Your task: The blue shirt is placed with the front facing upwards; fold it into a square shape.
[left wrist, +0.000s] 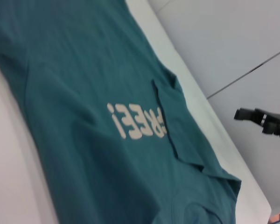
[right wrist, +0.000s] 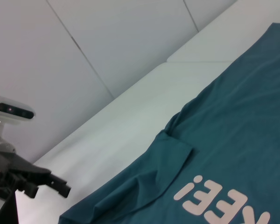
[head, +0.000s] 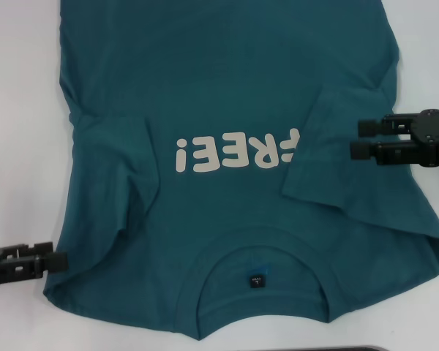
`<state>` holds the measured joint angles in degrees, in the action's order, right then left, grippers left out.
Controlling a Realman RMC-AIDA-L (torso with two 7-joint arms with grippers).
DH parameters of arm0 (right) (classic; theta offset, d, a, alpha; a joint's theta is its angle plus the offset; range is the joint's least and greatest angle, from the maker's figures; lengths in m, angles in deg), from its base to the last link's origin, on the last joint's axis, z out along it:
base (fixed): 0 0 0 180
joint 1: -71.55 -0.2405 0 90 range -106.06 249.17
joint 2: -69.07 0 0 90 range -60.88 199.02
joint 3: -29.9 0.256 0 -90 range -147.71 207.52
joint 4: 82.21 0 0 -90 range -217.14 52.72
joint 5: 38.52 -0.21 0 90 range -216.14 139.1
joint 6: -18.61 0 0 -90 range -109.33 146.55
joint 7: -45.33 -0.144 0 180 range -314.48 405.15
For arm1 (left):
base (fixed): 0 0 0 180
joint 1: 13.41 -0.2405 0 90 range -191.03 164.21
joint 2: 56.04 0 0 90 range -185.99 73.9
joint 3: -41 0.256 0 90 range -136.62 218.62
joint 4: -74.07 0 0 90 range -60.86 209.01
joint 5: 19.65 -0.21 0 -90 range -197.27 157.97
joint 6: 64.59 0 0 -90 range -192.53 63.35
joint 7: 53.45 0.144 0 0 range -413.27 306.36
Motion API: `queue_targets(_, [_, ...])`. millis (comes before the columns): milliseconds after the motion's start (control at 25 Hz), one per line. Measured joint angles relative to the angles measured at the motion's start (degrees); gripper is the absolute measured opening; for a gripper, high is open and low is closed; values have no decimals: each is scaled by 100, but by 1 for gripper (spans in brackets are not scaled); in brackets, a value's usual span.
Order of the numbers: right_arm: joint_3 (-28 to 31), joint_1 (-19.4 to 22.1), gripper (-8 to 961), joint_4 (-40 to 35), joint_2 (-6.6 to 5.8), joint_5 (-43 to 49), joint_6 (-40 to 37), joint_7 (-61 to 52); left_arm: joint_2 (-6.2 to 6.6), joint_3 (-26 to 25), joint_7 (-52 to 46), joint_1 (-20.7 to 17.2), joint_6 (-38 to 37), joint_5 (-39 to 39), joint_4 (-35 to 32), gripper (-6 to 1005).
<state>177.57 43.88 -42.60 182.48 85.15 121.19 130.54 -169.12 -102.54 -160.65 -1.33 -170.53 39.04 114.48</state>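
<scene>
White table [head: 29, 110] below, pale panelled floor [right wrist: 107, 42] beyond

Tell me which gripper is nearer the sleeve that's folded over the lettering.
Right. The right gripper hovers open right beside the folded sleeve on the blue shirt. The left gripper is open at the opposite shoulder edge, across the white lettering.

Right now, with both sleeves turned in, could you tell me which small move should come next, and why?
Probably lower the left hand onto the blue shirt at its near shoulder edge. It sits open beside that edge, holding nothing, and the body is still unfolded; the right hand hovers open over the folded sleeve.
</scene>
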Motion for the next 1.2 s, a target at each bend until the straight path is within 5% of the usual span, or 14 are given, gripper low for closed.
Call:
queue_targets(360, [38, -82, 732, 2, 3, -2, -114, 10, 92, -229, -353, -6, -40, -434, 3, 872])
queue_targets(1200, [177, -165, 731, 12, 0, -74, -198, 8, 26, -379, -723, 237, 154, -1291, 2, 811])
